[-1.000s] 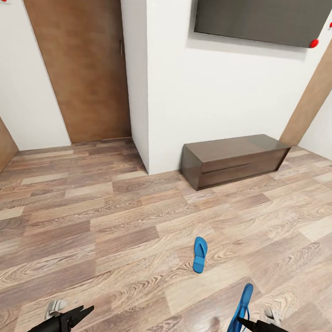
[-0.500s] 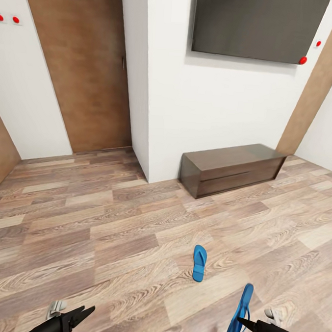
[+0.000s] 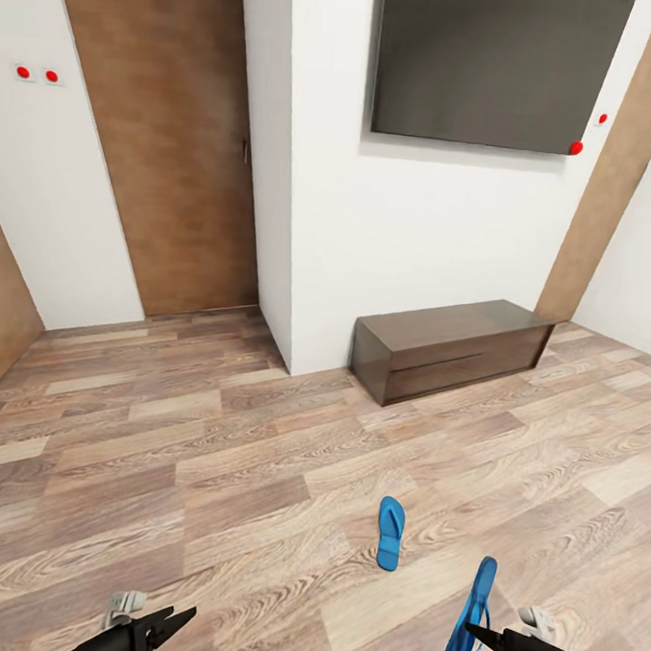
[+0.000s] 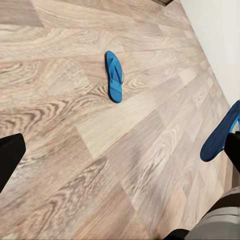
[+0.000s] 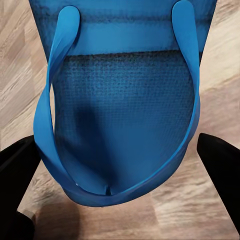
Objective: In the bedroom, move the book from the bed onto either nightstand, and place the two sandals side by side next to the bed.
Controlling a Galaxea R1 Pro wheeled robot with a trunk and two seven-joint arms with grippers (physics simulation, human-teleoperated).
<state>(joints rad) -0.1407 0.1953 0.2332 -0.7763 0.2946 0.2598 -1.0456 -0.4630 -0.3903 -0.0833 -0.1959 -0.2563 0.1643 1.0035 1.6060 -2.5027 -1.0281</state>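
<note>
Head view has tilted upward over the last second, so the bench [image 3: 454, 347] and the floor sandal [image 3: 390, 533] sit lower in frame; the camera moved, not the objects. The right gripper [image 3: 481, 636] is clamped on the second sandal [image 3: 471, 618], carried on edge, so one sandal remains to collect; the left gripper [image 3: 167, 623] hangs empty, fingers wide open. Open plank floor [image 3: 210, 473] surrounds the floor sandal, with the bench and wall corner well apart from it.

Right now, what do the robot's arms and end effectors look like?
Both end effectors, left and right, are black with slim pointed fingers. Each arm is dark and glossy, and a small pale grey fitting sits beside each wrist.
</note>
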